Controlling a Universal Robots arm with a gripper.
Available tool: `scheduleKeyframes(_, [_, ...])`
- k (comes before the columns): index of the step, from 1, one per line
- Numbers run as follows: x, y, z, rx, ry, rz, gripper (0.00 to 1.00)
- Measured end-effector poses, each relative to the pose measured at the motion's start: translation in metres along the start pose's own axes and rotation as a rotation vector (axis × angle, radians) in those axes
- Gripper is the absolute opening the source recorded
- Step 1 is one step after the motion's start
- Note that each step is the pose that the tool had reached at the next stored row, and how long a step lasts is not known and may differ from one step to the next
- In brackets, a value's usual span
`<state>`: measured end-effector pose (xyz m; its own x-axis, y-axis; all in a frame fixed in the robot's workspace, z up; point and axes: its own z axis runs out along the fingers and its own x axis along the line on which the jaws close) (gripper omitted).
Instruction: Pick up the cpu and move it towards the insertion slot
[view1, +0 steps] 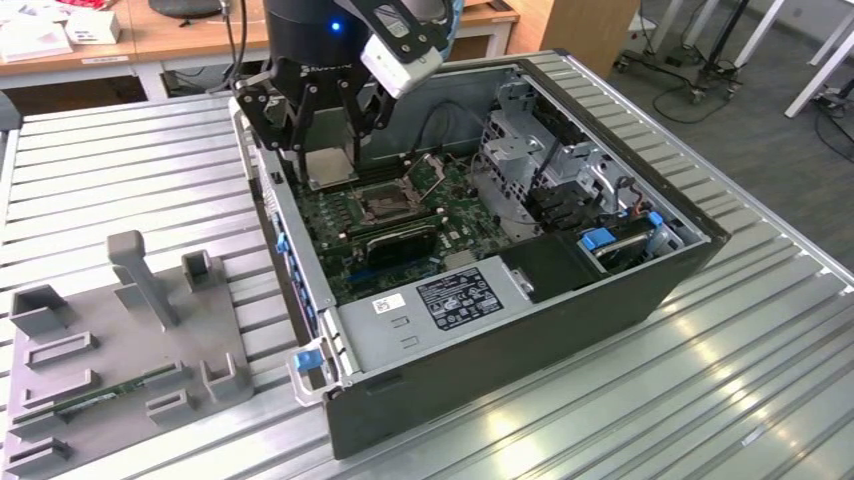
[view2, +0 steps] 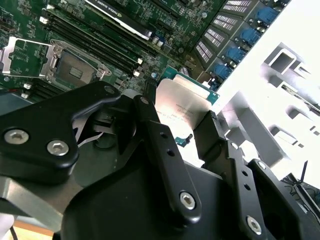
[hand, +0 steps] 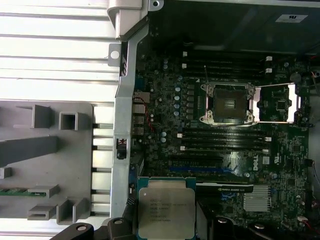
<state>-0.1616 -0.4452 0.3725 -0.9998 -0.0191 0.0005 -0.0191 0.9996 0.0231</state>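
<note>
The end effector (view1: 330, 150) pinches the cpu (view1: 330, 165) by two opposite edges, at upper centre-left of the exterior view, above the motherboard (view1: 387, 235). The square chip hangs roughly level, silvery top up. The insertion slot (view1: 387, 207) lies open just beside it.

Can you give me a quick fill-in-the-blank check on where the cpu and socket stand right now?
1. The gripper is shut on the ____.
2. The insertion slot on the motherboard is ____, with no chip in it.
3. The grey tray lies on the table outside the computer ____.

Missing words: cpu; empty; case
</note>
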Motion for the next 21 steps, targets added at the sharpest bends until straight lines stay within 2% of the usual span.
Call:
scheduleKeyframes(9, [-0.0041,-0.0001,0.0,0.0,0.0,0.0,0.55])
scheduleKeyframes(21, [-0.0229,-0.0005,0.0,0.0,0.0,0.0,0.55])
